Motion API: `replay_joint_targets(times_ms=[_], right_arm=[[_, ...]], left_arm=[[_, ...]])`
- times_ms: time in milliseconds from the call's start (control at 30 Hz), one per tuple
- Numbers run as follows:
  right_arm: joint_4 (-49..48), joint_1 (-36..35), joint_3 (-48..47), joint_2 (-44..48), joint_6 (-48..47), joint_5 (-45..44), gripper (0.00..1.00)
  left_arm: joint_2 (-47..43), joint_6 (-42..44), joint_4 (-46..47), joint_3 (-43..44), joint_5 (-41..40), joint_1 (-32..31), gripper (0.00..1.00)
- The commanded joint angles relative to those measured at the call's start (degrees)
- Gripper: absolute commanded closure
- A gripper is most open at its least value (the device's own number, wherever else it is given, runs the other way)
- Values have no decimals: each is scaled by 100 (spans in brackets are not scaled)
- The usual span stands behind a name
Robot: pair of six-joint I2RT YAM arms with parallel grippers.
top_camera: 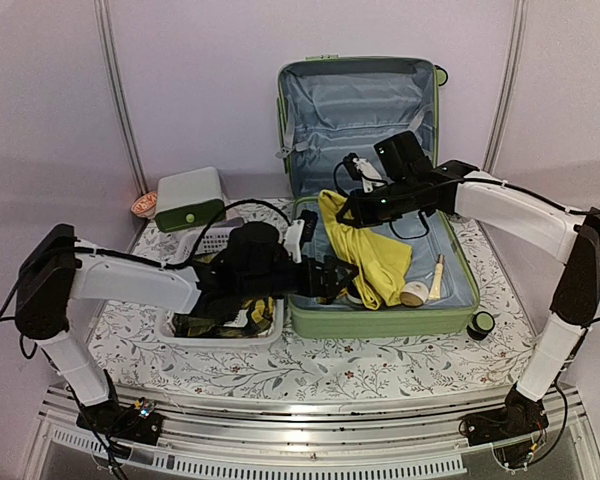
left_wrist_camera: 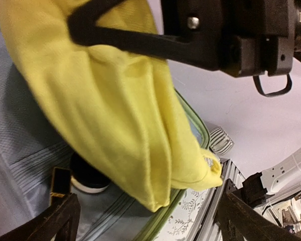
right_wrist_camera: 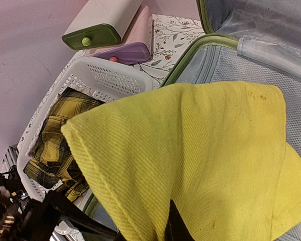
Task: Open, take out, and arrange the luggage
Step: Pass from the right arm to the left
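The light-green luggage [top_camera: 380, 322] lies open on the table, its lid [top_camera: 360, 110] upright at the back. My right gripper [top_camera: 348, 213] is shut on the top of a yellow cloth [top_camera: 370, 255] that hangs over the left part of the open case. In the right wrist view the yellow cloth [right_wrist_camera: 190, 150] drapes over my fingers and hides most of them. My left gripper [top_camera: 338, 278] is open at the case's near left rim. In the left wrist view the yellow cloth [left_wrist_camera: 115, 110] hangs just above that open gripper [left_wrist_camera: 149, 218], touching neither finger.
A white perforated basket [top_camera: 175, 330] with a yellow plaid cloth [right_wrist_camera: 55, 140] stands left of the case. Behind it are a white-and-green drawer box [top_camera: 190, 195] and a purple box [right_wrist_camera: 125, 50]. In the case lie a round jar [top_camera: 413, 293] and a pale stick [top_camera: 437, 275].
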State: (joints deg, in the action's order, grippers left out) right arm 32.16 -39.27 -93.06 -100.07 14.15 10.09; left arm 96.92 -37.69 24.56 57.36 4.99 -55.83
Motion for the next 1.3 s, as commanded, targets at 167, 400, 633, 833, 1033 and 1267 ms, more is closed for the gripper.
replay_joint_targets(times_ms=[167, 400, 633, 833, 1033, 1267], right_arm=[[-516, -46, -261, -105, 179, 242, 97], [-325, -179, -477, -184, 101, -15, 97], [-309, -270, -496, -194, 126, -50, 97], [-272, -306, -568, -246, 126, -80, 96], [-364, -348, -586, -278, 99, 112, 92], [-551, -414, -673, -326, 228, 483, 88]], left_arm=[[706, -598, 596, 647, -373, -383, 2], [1157, -977, -21, 1187, -579, -361, 2], [1311, -999, -180, 1439, -703, -287, 15], [1011, -847, -72, 1078, -693, -279, 75], [635, -558, -232, 844, -545, -278, 100], [-174, -398, -723, 562, -267, -258, 100]])
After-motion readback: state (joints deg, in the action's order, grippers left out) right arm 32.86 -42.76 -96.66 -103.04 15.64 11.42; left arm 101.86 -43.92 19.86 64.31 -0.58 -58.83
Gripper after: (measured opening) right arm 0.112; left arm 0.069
